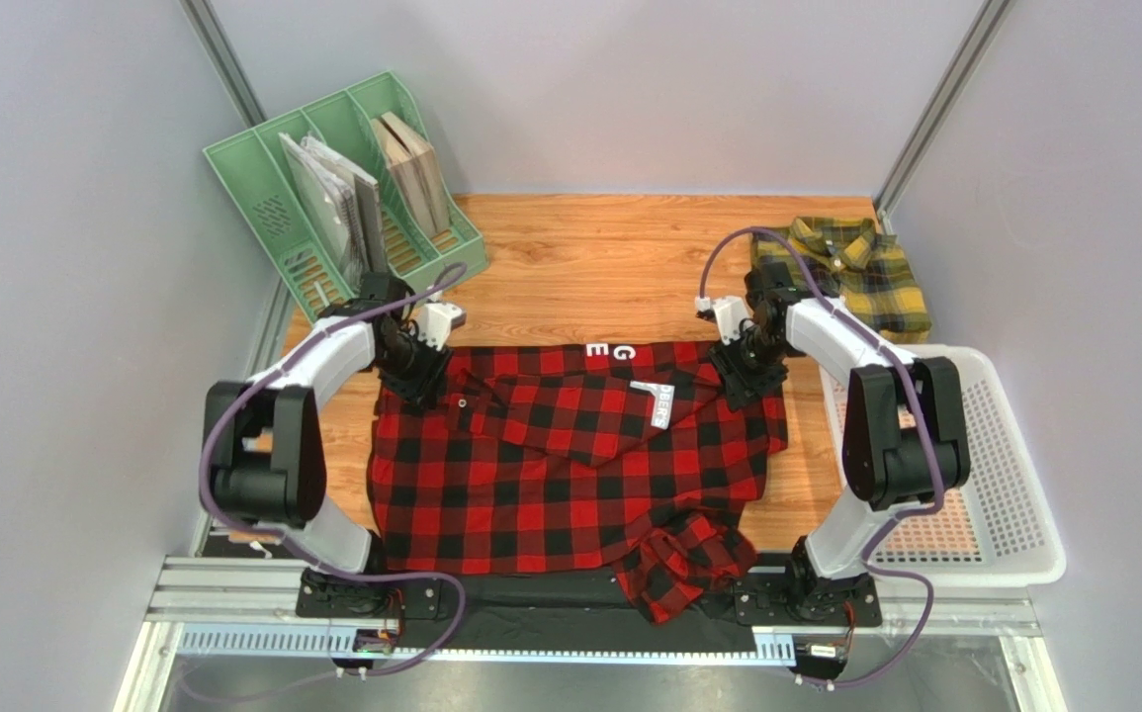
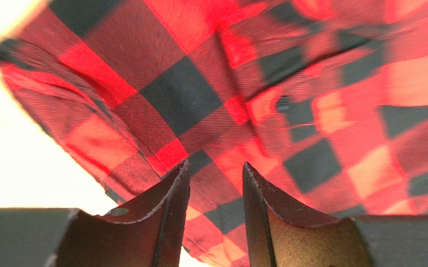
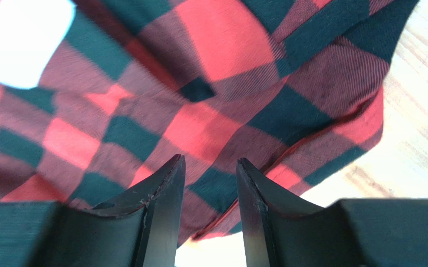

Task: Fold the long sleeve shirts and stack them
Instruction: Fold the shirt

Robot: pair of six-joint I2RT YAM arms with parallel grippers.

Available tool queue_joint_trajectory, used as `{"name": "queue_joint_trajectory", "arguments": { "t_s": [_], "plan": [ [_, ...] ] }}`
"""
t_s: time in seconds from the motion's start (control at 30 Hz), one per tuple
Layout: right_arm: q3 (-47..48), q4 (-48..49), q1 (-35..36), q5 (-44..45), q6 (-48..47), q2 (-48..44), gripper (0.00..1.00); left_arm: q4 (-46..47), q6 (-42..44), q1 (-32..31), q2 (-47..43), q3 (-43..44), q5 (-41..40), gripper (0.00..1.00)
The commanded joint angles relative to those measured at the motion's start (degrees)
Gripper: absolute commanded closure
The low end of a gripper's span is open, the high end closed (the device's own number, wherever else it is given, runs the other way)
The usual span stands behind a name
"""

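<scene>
Two shirts: the red-and-black check shirt lies spread mid-table, and the yellow-and-green check shirt sits at the far right corner. Two grippers, left gripper and right gripper, are over the red shirt's far corners, jaws part-open, seemingly pinching nothing. One green file rack and one white basket flank them.

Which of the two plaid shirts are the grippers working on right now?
The red-and-black check flannel shirt with white block letters, spread out flat at the centre. The yellow-and-dark-green check shirt lies folded at the far right corner, untouched.
</scene>
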Motion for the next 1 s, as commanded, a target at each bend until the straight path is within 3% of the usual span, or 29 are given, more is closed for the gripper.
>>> {"name": "queue_joint_trajectory", "arguments": {
  "t_s": [0.0, 0.23, 0.37, 0.5, 0.6, 0.67, 0.8, 0.83, 0.9, 0.97],
  "plan": [
    [-0.3, 5.2, 0.5, 5.5, -1.5, 3.9, 0.57, -1.4, 4.1, 0.2, 8.5, 4.1, -6.7, 0.56],
    [4.3, 10.3, 0.0, 11.9, -4.6, 11.7, 0.58, -5.4, 5.2, 0.6, 22.8, 17.2, -12.6, 0.71],
    [12.8, 10.6, -0.1, 14.9, -4.6, 17.5, 0.59, -8.8, 6.4, 0.8, 27.6, 26.3, -11.9, 0.73],
    [19.2, 8.0, -0.1, 13.9, -4.7, 17.6, 0.56, -9.9, 6.9, 0.8, 27.1, 29.1, -8.3, 0.72],
    [20.6, 2.1, -0.1, 7.8, -6.2, 13.0, 0.48, -10.6, 8.3, 0.8, 21.1, 27.2, -1.9, 0.66],
    [17.9, -2.4, -0.1, 0.8, -8.4, 5.2, 0.41, -11.2, 10.5, 0.8, 13.6, 23.6, 2.5, 0.60],
    [10.4, -7.7, -0.1, -9.7, -11.4, -9.2, 0.27, -14.7, 16.1, 0.1, -1.7, 15.1, 21.3, 0.47],
    [8.7, -10.2, -0.1, -13.2, -11.4, -13.0, 0.26, -14.7, 16.9, -2.1, -8.1, 11.2, 23.7, 0.36],
    [4.1, -12.6, -0.1, -17.5, -11.3, -16.5, 0.25, -13.6, 17.6, -6.6, -13.7, 7.8, 26.8, 0.27],
    [-0.6, -16.2, 0.0, -23.7, -12.7, -21.0, 0.25, -11.6, 15.4, -15.8, -20.4, 4.0, 27.3, 0.26]
  ]
}}
